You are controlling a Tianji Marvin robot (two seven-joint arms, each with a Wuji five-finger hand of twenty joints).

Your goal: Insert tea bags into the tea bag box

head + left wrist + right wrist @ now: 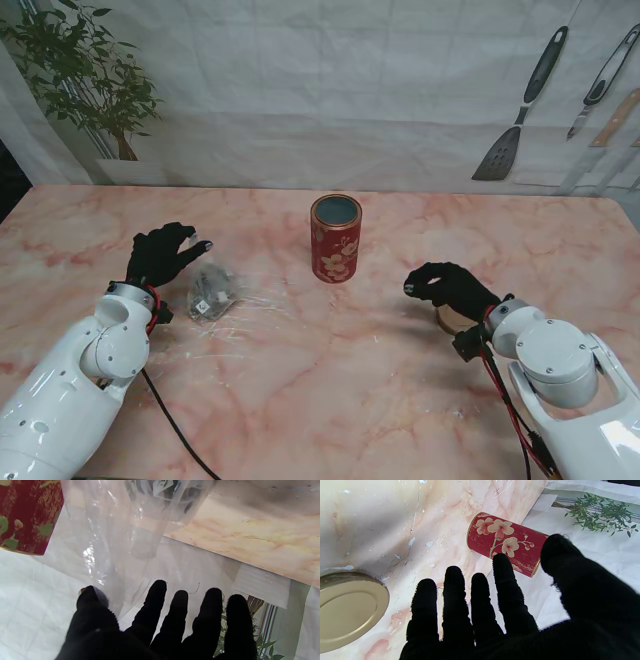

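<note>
The red floral tea bag box [335, 240] stands upright and uncovered at the table's middle; it also shows in the wrist views [27, 515] [505, 543]. A clear plastic bag [212, 292] holding dark tea bags lies left of it. My left hand [165, 255], in a black glove, hovers just left of the bag with fingers spread. In the left wrist view the bag's film [112, 542] hangs close in front of the left hand [160, 630], and the tea bags [170, 490] sit beyond it. My right hand [450, 288] [507, 620] is open, right of the box.
The box's gold lid [446, 319] [350, 610] lies flat on the pink marble table [330, 400], partly under my right hand. A printed backdrop with a plant [90, 80] and utensils [520, 110] rises behind the far edge.
</note>
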